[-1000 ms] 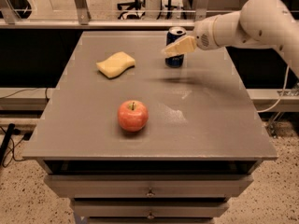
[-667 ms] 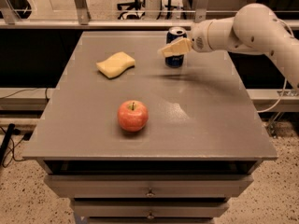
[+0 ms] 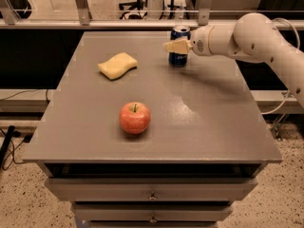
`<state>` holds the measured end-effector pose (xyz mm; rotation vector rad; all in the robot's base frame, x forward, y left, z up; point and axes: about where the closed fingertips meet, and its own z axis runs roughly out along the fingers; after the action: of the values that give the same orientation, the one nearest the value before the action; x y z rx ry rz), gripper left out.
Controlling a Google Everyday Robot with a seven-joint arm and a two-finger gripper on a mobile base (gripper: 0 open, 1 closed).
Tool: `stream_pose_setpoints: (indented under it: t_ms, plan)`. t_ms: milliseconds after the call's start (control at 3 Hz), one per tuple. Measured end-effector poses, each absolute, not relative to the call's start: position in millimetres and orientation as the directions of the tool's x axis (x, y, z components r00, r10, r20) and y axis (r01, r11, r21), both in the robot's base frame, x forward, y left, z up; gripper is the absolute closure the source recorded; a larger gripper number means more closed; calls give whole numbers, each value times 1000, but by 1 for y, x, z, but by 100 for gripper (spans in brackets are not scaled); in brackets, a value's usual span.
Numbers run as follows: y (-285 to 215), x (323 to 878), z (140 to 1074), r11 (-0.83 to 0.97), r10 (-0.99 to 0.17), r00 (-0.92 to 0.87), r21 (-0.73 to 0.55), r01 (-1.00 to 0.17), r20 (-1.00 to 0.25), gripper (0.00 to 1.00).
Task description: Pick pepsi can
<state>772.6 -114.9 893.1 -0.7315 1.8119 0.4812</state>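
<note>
The pepsi can (image 3: 180, 33) is dark blue with a silver top and stands upright near the back edge of the grey table (image 3: 209, 118), right of centre. My gripper (image 3: 176, 46) reaches in from the right on a white arm (image 3: 247, 34) and sits at the can's mid-height. Its cream tip crosses the front of the can and hides the middle of it. The can rests on the table.
A red apple (image 3: 135, 118) sits at the table's front centre. A yellow sponge (image 3: 117, 65) lies at the back left. Drawers (image 3: 152, 194) are below the tabletop. A rail and glass panels run behind the table's back edge.
My gripper has shifted a little to the left and now lies across the front of the can. The can has shifted slightly; the apple and sponge have not moved.
</note>
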Motion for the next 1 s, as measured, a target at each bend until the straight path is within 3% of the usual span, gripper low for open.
stream_pose_setpoints:
  t_ms: [667,1000]
  plan:
    - [-102,750,951,678,-132,-199,58,-733,-971,88]
    - [-94,731,981,612,-35,-233,163,-774,-972,100]
